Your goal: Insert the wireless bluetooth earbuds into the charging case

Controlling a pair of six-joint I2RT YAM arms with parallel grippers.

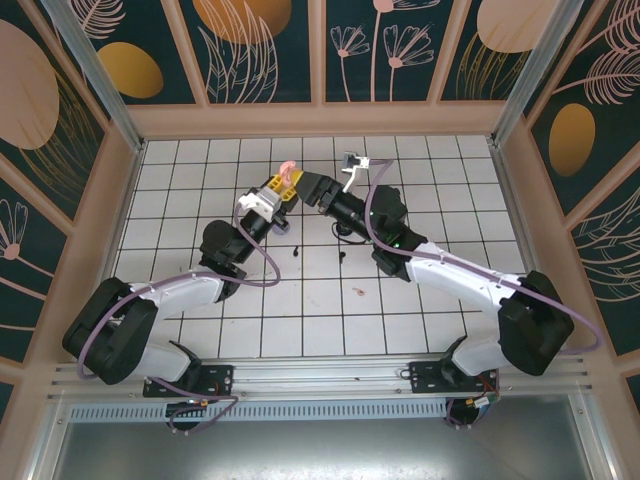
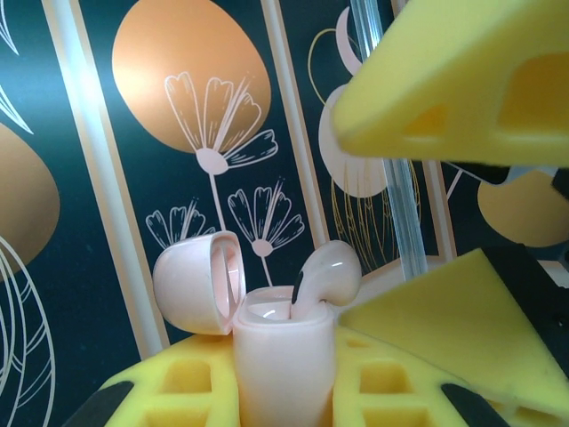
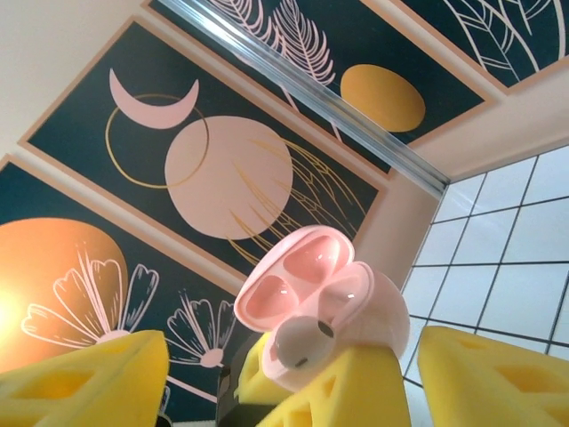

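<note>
The pink charging case (image 2: 283, 356) stands upright between the yellow fingers of my left gripper (image 2: 283, 396), which is shut on it above the tiled floor (image 1: 287, 176). Its lid (image 2: 197, 283) hangs open to the left. One pink earbud (image 2: 324, 277) sits stem-down in the case's right slot, with its head sticking out; the other slot looks empty. In the right wrist view the case (image 3: 373, 307) and earbud (image 3: 298, 349) lie between my right gripper's (image 3: 284, 378) fingers, which stand wide apart and touch neither. From above, the right gripper (image 1: 310, 190) faces the left gripper (image 1: 278, 190) closely.
Two small black earbuds (image 1: 298, 250) (image 1: 341, 254) lie on the white tiles near the middle. A tiny pink piece (image 1: 358, 292) lies nearer the arms' bases. Patterned wall panels (image 1: 265, 40) with metal posts enclose the floor on three sides.
</note>
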